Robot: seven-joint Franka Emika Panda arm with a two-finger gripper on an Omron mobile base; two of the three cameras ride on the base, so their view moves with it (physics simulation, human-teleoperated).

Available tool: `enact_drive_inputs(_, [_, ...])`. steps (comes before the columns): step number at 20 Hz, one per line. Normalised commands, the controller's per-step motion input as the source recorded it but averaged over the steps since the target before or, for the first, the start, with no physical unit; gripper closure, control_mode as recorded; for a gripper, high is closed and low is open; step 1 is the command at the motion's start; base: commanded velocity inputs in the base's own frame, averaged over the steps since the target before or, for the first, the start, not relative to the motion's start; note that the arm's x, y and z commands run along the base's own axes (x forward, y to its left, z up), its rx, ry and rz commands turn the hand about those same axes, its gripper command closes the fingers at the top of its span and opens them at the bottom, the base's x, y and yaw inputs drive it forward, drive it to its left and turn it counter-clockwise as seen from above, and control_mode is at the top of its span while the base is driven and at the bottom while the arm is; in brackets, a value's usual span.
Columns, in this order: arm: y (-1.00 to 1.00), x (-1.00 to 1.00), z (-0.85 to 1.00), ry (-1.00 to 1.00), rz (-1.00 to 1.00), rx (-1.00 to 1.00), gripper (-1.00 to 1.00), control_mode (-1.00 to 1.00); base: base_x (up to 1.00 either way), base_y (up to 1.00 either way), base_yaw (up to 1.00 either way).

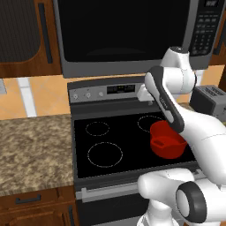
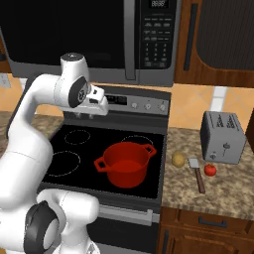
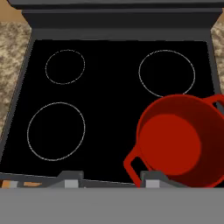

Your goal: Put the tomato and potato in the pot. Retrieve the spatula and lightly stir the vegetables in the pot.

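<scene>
Step in hand, judged from the layout: first pickup, nothing loaded yet.

Pot on the front right burner of the cooktop, near its right edge; interior bare in the hand view. Potato on the counter just beside the cooktop's right edge. Tomato further right, at the toaster's front edge. Spatula between the two vegetables, blade toward the back, handle toward the counter's front edge.

Gripper high above the front of the cooktop, well apart from all three items. Fingers empty, nothing grasped; parted or closed, cannot tell.

Recommended: swing right past the pot, descend vertically over the potato, straddle its short axis, close gently. Smooth oval, likely to roll or squirt free under an off-centre grip. Keep clear of the spatula blade close beside it. Release low over the pot's mouth.
</scene>
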Motion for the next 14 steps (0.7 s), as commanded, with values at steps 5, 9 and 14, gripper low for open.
enact_drive_inputs(5, [-0.38, -0.04, -0.08, 0.05, -0.02, 0.04, -1.0, -1.0, 0.0, 0.0, 0.0])
enact_drive_inputs(9, [-1.0, -0.27, -0.29, 0.02, -0.18, 0.11, -1.0, -1.0, 0.0, 0.0, 0.0])
enact_drive_inputs(14, [-1.0, -0.12, -0.42, 0.03, -0.36, 0.16, -1.0, -1.0, 0.0, 0.0, 0.0])
